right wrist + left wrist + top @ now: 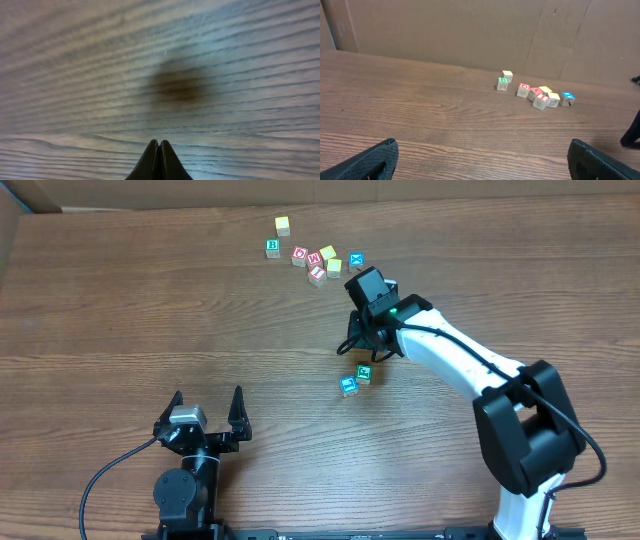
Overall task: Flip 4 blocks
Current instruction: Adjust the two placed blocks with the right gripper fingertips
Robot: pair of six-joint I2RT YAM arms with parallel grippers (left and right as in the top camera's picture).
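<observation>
Right fingers [150,165] pinched shut, empty, low over worktop [100,75]; left fingers [238,405] spread wide. Two blocks [364,374] sit near the shut ones, a cluster [317,256] farther back. Likely light, rigid, smooth cubes: pinch opposite flat faces.

right wrist: table [175,60] blurred to streaks, right gripper [159,150] cropped by bottom edge. overhead: its jaws too dark and small to make out. left wrist: left gripper [484,159] fingers [372,162] cropped at bottom corners, blocks [539,103] too small to read most letters
</observation>
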